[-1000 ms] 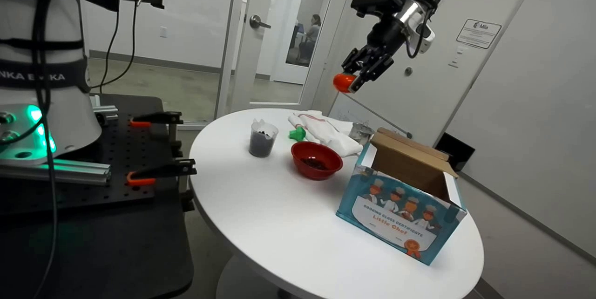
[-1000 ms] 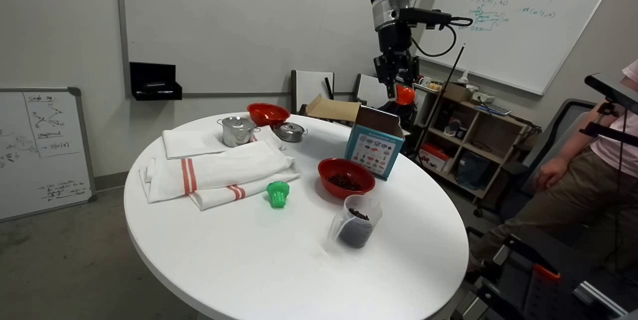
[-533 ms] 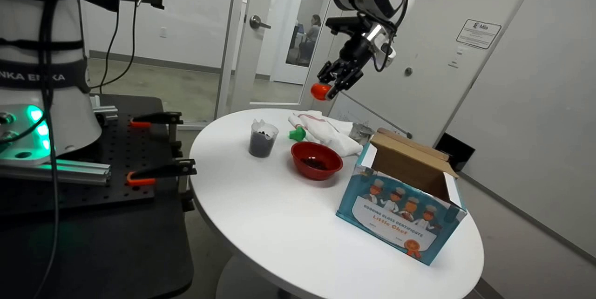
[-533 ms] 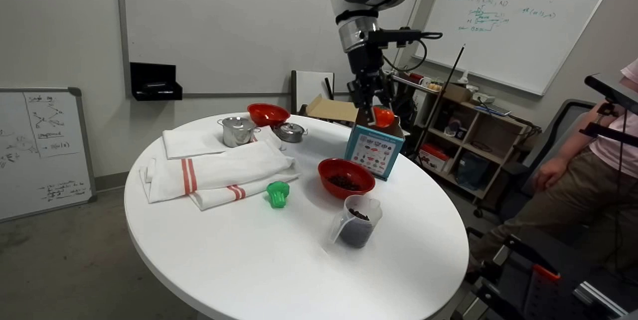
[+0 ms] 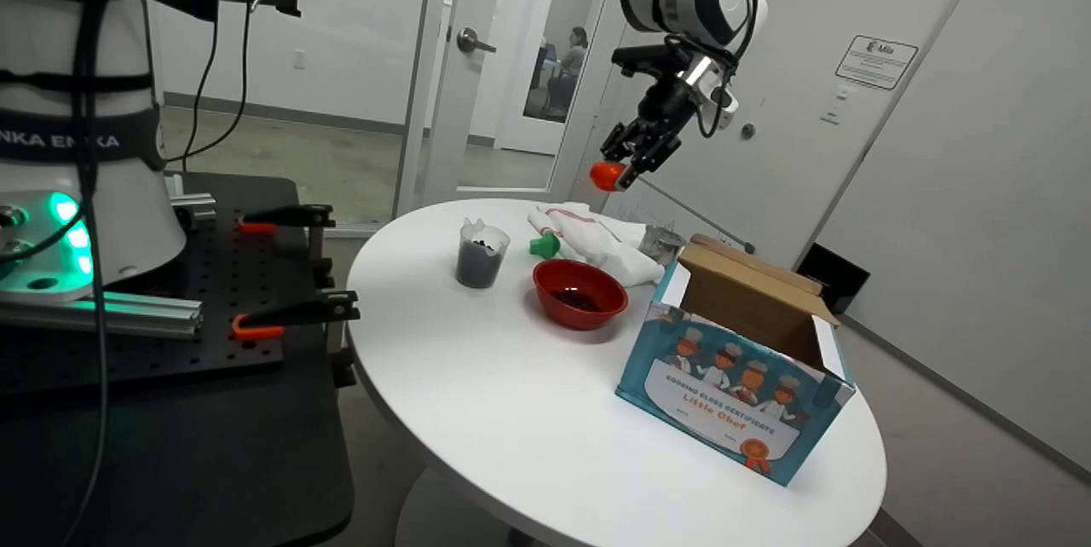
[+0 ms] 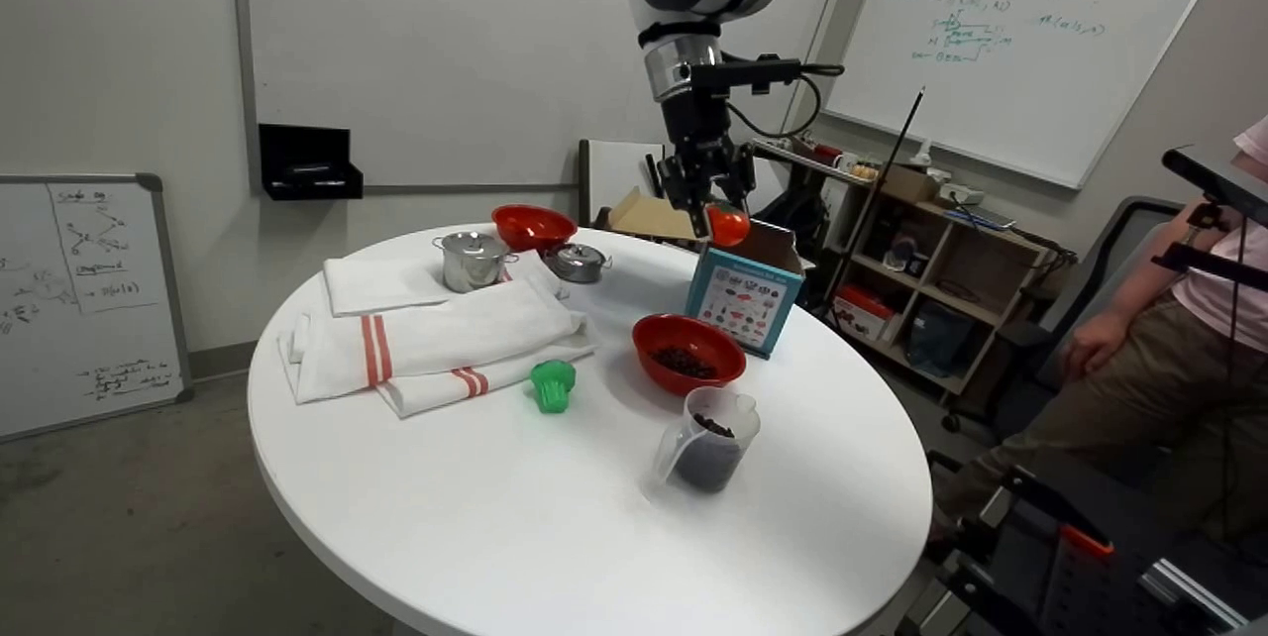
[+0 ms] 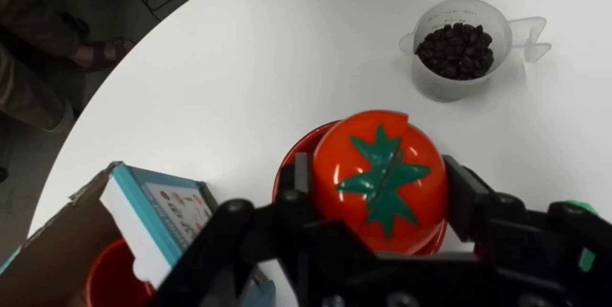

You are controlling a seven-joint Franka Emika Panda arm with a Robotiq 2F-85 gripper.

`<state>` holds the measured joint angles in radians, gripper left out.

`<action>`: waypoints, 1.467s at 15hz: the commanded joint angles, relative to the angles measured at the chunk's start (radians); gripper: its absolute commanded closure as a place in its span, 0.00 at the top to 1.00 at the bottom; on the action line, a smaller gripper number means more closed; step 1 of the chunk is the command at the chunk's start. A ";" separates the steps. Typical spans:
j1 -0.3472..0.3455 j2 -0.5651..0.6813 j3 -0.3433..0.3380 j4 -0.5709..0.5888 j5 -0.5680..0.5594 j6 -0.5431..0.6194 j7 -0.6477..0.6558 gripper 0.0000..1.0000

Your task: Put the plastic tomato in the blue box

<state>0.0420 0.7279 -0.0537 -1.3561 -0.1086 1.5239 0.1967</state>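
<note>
one plastic tomato (image 5: 606,176) hangs in the air just above the middle of an exterior view; my one gripper (image 7: 377,185) has its two fingers (image 7: 464,197) clamped on it from opposite sides, at the centre of the wrist view; one blue box (image 5: 724,411) stands open at the lower right of an exterior view, four cartoon chefs (image 5: 751,378) printed on its front; from the wrist i see one red thing (image 7: 117,276) inside it, at the lower left; on one white table (image 6: 495,527) i count two red bowls (image 6: 535,235) in an exterior view, the nearer holding dark beans (image 6: 684,364), the farther at upper centre; near the farther bowl, two metal pots (image 6: 474,265); one green toy (image 6: 552,385) below centre, one clear measuring cup (image 6: 715,468) of beans to its right; white cloths (image 6: 446,344) overlap at left, too layered for me to count.
</note>
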 commanded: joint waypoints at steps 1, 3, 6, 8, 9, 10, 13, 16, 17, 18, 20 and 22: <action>-0.072 0.044 -0.017 0.138 0.065 -0.072 0.000 0.38; -0.116 0.059 -0.026 0.182 0.106 -0.085 0.016 0.38; -0.192 0.035 -0.040 0.147 0.178 -0.043 0.028 0.38; -0.231 0.073 -0.043 0.200 0.233 -0.056 0.044 0.38; -0.253 0.085 -0.046 0.213 0.263 -0.054 0.058 0.38; -0.275 0.098 -0.048 0.227 0.293 -0.059 0.069 0.38; -0.323 0.129 -0.054 0.263 0.379 -0.042 0.140 0.38; -0.351 0.149 -0.053 0.286 0.462 -0.024 0.230 0.38; -0.359 0.155 -0.050 0.293 0.487 -0.021 0.250 0.38; -0.349 0.123 -0.051 0.237 0.433 -0.017 0.195 0.63; -0.356 0.132 -0.051 0.249 0.458 -0.015 0.219 0.63; -0.311 0.012 -0.055 0.060 0.461 0.066 0.240 0.38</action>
<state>-0.3139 0.8645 -0.1044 -1.1006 0.3534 1.5090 0.4234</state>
